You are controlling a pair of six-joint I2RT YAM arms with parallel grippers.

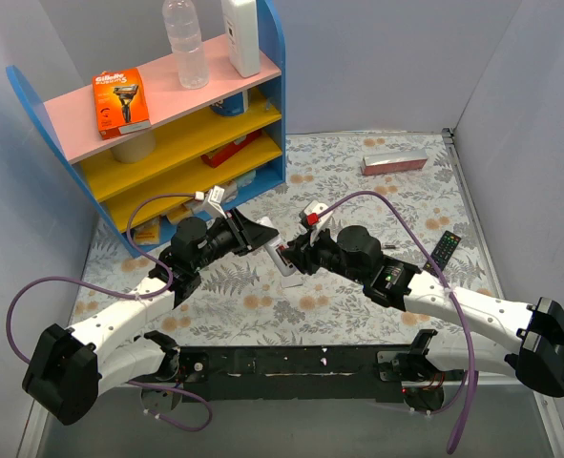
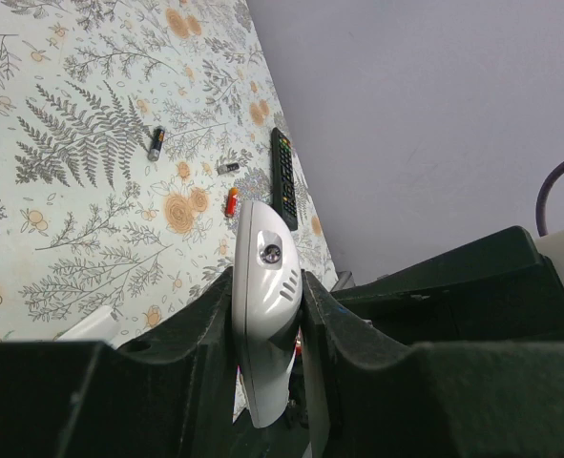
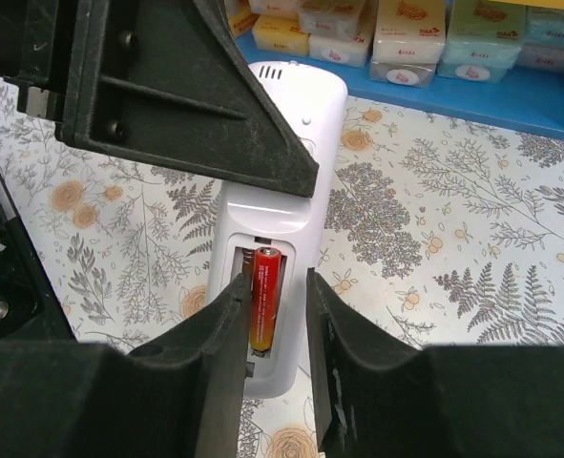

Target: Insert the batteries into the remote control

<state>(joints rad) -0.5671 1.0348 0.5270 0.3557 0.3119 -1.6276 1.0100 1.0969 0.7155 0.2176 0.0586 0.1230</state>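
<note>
Left gripper (image 2: 265,279): black, matte, grainy fingers pressed onto the two flanks of the white remote (image 3: 315,124). The remote is smooth glossy plastic with a rounded end and small slotted vents, and it is held clear of the cloth.

Right gripper (image 3: 276,277): fingers slightly spread, astride the remote's open battery bay. One battery (image 3: 265,305) lies lengthwise in the bay. It is a slim cylinder with a shiny red wrap shading to orange. It sits close to the finger at its 9 o'clock, and a gap shows on its 3 o'clock side.

Three loose cells lie on the cloth, seen from the left wrist:
- A dark cell with an orange band (image 2: 156,143), at 11 o'clock of the remote's tip.
- A tiny dark cell (image 2: 228,168), at 12 o'clock.
- A red-orange cell (image 2: 231,201), just below the tiny one.
- A black remote (image 2: 283,176), long and flat with rows of buttons, lies just beside them at 1 o'clock.

Surface: table cloth (image 1: 339,315), pale, printed with grey ferns and tan blossoms. The walls are plain grey-lilac panels.

At 11 o'clock of the table is a shelf unit (image 1: 274,95) with blue sides, a pink top and yellow boards. On the top stand a clear ribbed bottle (image 1: 184,43), a white container (image 1: 241,36) and an orange razor pack (image 1: 121,100). A pink box (image 1: 393,162) lies at 1 o'clock.
</note>
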